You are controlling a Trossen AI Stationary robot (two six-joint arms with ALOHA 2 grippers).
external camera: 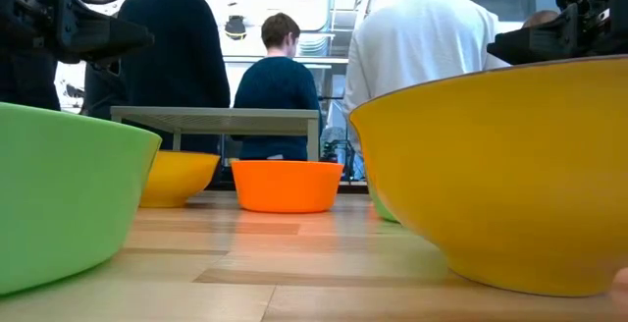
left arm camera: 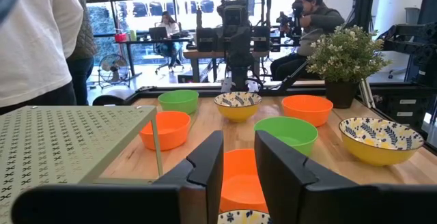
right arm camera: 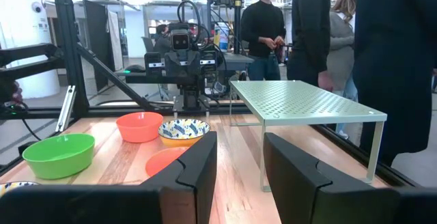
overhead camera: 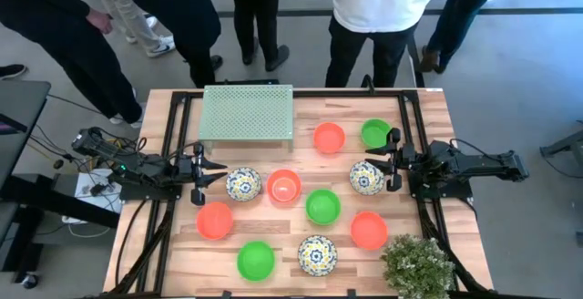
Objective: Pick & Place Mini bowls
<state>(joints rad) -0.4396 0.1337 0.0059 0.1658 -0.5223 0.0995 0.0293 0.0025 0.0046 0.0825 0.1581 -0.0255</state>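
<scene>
Mini bowls lie spread over the middle of the desk (overhead camera: 428,108), ten in all, none held.

Left gripper (overhead camera: 208,174), left-centre of the high view: fingers parted, nothing between them. Its fingers point toward frame right. A patterned bowl (overhead camera: 243,184) sits just beside the fingertips, slightly lower in frame; an orange bowl (overhead camera: 284,186) sits directly beyond it. A second orange bowl (overhead camera: 214,220) lies just below the gripper.

Right gripper (overhead camera: 392,158), right-centre of the high view: fingers parted, nothing between them. Its fingers point toward frame left. A second patterned bowl (overhead camera: 366,178) lies just beside the fingertips, slightly lower in frame; a green bowl (overhead camera: 375,133) lies just above them.

Judgement: each arm has a patterned bowl as its nearest target, and each must shift a little toward the lower edge of the frame, then descend.

Orientation: every bowl stands upright, mouth up. A round bowl has no long axis, so any rim approach serves equally.

Farther out: the perforated green rack (overhead camera: 247,113) stands at upper centre, a potted plant (overhead camera: 417,264) at lower right, and people stand along the top edge.
</scene>
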